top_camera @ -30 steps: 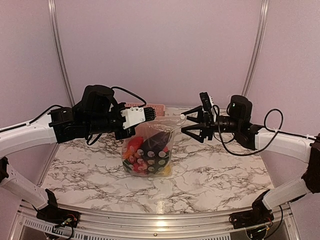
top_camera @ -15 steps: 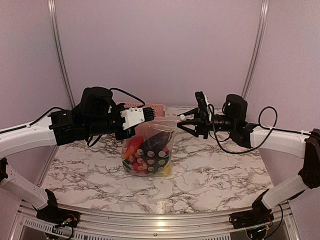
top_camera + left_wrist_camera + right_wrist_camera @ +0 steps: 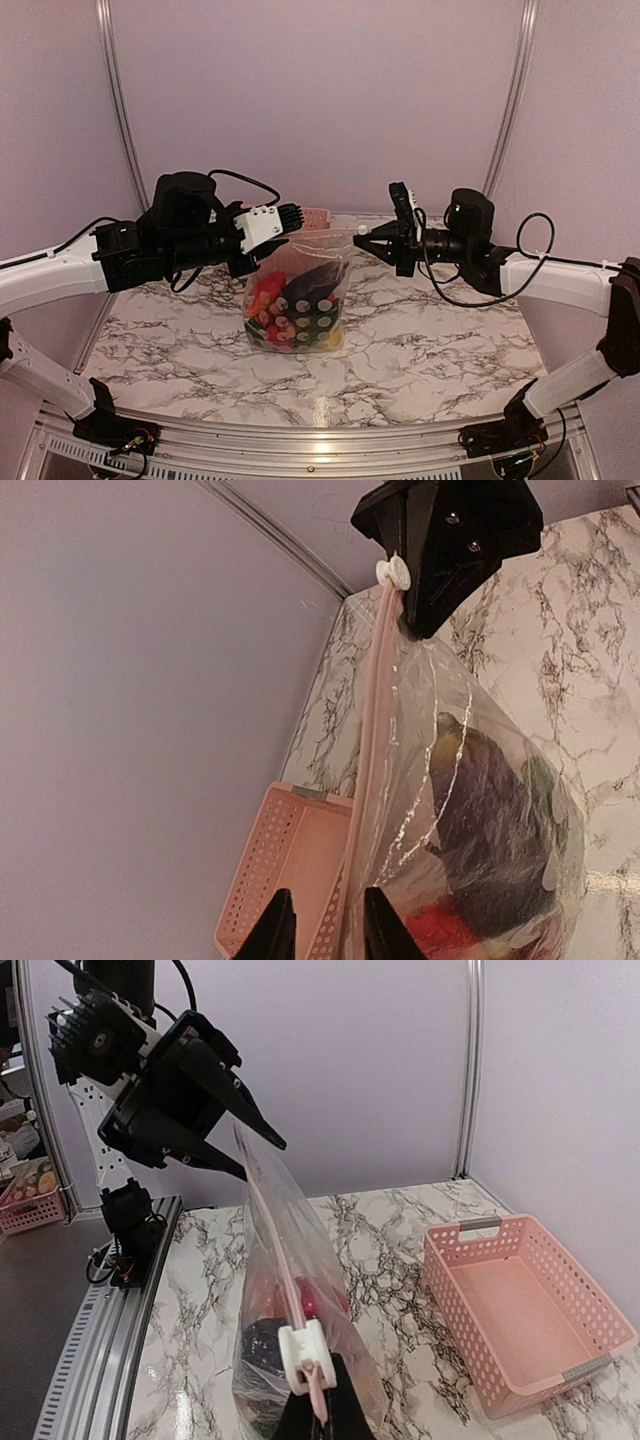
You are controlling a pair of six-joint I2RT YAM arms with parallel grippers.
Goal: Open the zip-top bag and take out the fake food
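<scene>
The clear crinkly plastic zip-top bag [image 3: 322,262] stood with its bottom on the table and its top edge pulled into a straight line between the two arms, probably so that the pink zip strip [image 3: 372,710] was tight enough for the slider to run along it. The left gripper [image 3: 293,216] had its jaws partly open around one top corner of the bag. The right gripper [image 3: 312,1412] had its jaws pressed together on the other end of the strip, just beside the small white slider [image 3: 303,1352]. The strip looked closed along its whole length. All the glossy plastic fake food [image 3: 290,315] was inside, heaped at the bottom, with a purple eggplant [image 3: 490,815] above a red piece [image 3: 450,932], so nothing was taken out yet. Pale lilac wall panels [image 3: 320,100] with metal seams closed the space on three sides. The white tabletop with grey marble veins [image 3: 450,350] looked smooth and slippery. A pink slotted plastic basket [image 3: 470,1310] waited behind the bag, apart from it, near the back wall.
</scene>
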